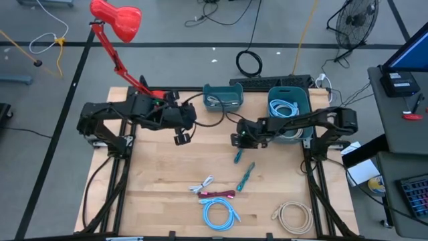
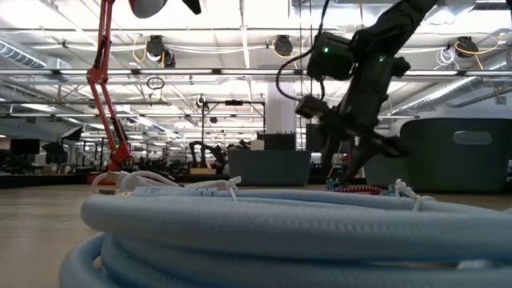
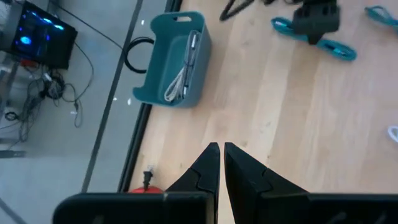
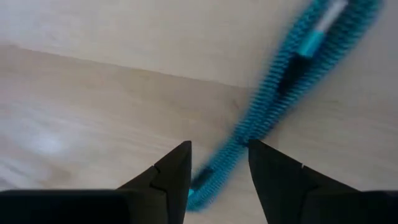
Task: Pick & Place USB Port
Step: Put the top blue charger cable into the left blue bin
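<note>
Right end effector, fingers parted, straddles teal cable mid-tabletop; centre, then close. Left end effector shut, moving.

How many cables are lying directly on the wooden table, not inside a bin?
6, maybe more hidden: two teal cables, one below the right gripper, one nearer the front; a white, a red, a light blue coil and a beige coil.

On the light wooden table, a small teal plastic bin sits at the far edge, a larger teal basket to its right. Two teal braided cables lie mid-table; coiled light-blue and beige cables lie nearer the front.
</note>
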